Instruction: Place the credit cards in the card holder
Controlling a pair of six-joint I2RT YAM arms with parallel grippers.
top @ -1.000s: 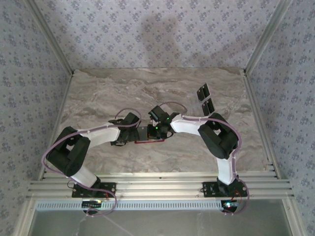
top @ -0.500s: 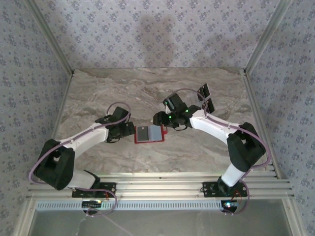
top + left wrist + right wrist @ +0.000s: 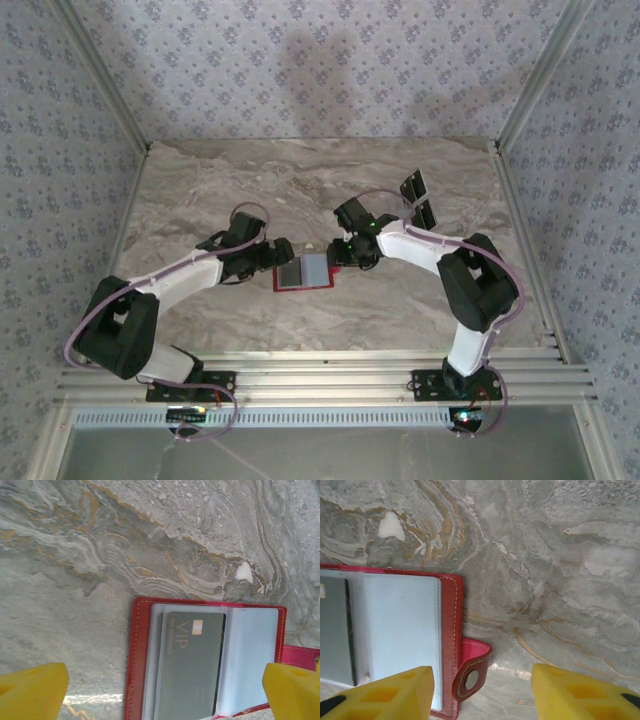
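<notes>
Finding: the small red folding card holder (image 3: 312, 272) lies opened flat at the middle of the grey marble-patterned counter (image 3: 220, 190), somewhat toward the near edge. One flat black rectangular credit card (image 3: 192, 665) marked VIP is seated in its left-hand grey pocket; the pocket beside it looks empty. Two more black credit cards (image 3: 412, 186) (image 3: 425, 213) sit well apart from the holder, close to the right edge toward the far right corner.

Your left tool (image 3: 161, 694) hangs over the holder with its jaws spread wide, gripping nothing. Your right tool (image 3: 485, 695) hovers at the holder's right side, jaws apart and empty, the snap tab (image 3: 470, 677) showing between them.

Assessment: one card is stowed and two are outstanding. The next move should close your right tool on the holder's snap tab side. Expect a thin, awkward pinch. Steady the holder with the left tool before you insert.
</notes>
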